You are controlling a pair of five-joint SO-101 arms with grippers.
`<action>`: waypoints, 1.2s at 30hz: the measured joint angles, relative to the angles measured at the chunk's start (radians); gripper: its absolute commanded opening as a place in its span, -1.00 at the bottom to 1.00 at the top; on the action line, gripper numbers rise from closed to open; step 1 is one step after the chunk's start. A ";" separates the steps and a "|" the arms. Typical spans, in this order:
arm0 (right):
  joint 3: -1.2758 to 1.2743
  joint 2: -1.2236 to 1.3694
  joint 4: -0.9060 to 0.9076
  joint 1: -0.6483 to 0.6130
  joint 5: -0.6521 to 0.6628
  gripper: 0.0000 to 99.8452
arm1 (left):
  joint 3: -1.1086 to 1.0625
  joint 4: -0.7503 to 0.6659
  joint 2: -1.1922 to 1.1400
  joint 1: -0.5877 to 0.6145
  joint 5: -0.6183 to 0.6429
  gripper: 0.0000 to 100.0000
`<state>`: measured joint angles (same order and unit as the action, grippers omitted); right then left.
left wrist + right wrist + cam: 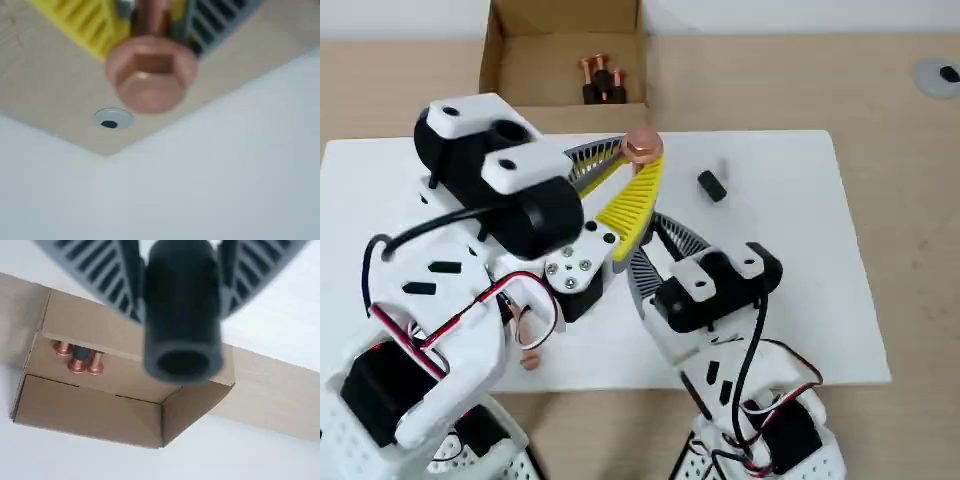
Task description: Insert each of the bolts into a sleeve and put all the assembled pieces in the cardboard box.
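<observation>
My left gripper point(638, 152), with one yellow and one grey finger, is shut on a copper bolt point(641, 146) above the far edge of the white mat; the left wrist view has the bolt's head point(150, 70) facing the camera. My right gripper point(182, 285) is shut on a black sleeve point(182, 320), its open bore facing the camera. In the high view the right arm's grey fingers point(670, 235) sit just under the yellow finger. The cardboard box point(510, 70) beyond the mat holds assembled pieces point(601, 82), also seen as copper heads point(77, 362) inside the box point(125, 410).
A loose black sleeve point(711, 185) lies on the white mat point(800, 260) to the right of the grippers. Another copper bolt point(528, 358) lies near the mat's front edge by the left arm's base. A round grommet point(938, 76) sits in the wooden tabletop at far right.
</observation>
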<state>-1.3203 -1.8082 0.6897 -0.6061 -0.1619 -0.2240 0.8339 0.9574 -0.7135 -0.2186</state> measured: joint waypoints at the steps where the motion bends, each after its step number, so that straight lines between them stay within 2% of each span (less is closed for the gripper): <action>1: 0.000 0.000 0.000 0.000 0.000 -0.98 | 0.000 0.000 0.000 0.000 -0.011 -0.99; 11: -0.015 -0.002 -0.115 0.000 0.000 -0.98 | 0.000 0.000 0.000 -0.009 -0.038 -0.99; 20: -0.023 -0.002 -0.123 0.005 0.000 -0.98 | 0.000 -0.041 0.000 -0.012 -0.038 -0.99; 26: -0.023 -0.002 -0.123 0.005 0.000 -0.98 | -0.009 -0.043 0.000 -0.074 -0.038 -0.99; 36: -0.023 -0.002 -0.123 0.005 0.000 -0.98 | -0.038 -0.043 0.002 -0.074 -0.038 -0.99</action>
<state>-1.3433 -1.8098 0.5669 -0.6015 -0.1619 -0.2624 0.7910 0.9590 -0.7871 -0.2570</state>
